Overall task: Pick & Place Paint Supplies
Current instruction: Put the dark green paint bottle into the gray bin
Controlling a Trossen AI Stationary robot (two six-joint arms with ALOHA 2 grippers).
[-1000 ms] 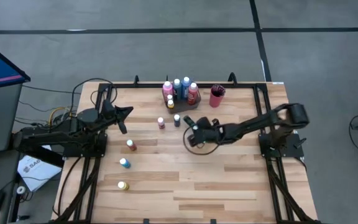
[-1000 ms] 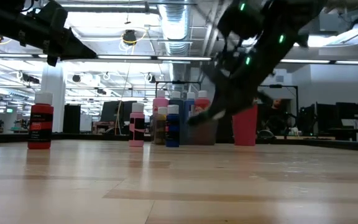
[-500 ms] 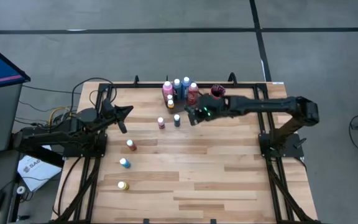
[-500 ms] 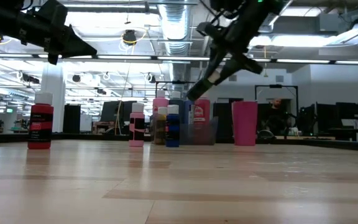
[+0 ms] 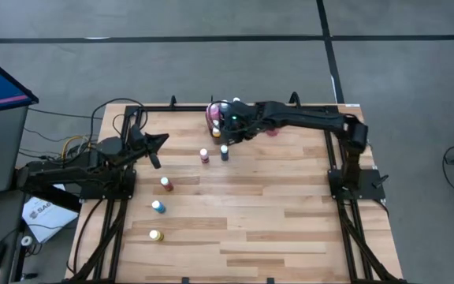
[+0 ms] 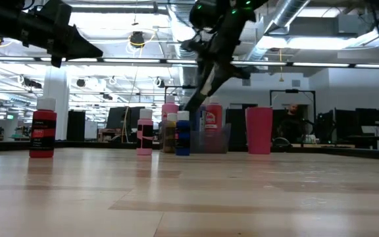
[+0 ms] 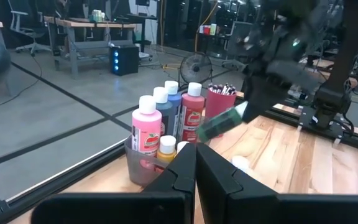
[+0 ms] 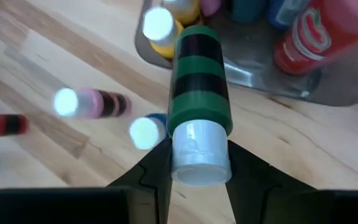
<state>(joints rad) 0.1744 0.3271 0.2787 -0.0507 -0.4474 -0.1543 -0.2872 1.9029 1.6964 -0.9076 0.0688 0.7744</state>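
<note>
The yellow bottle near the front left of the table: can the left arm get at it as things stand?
Probably yes: the yellow bottle stands alone on bare wood, and the left pincer hangs empty on that side.

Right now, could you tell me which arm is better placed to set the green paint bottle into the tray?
The right: its gripper already holds the green paint bottle above the grey tray. The left gripper waits, shut, at the table's left.

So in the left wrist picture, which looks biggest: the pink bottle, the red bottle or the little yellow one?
1. Pink bottle, though nearer the camera.
2. Red bottle, nearly alike.
3. Yellow bottle, clearly smallest.
</note>
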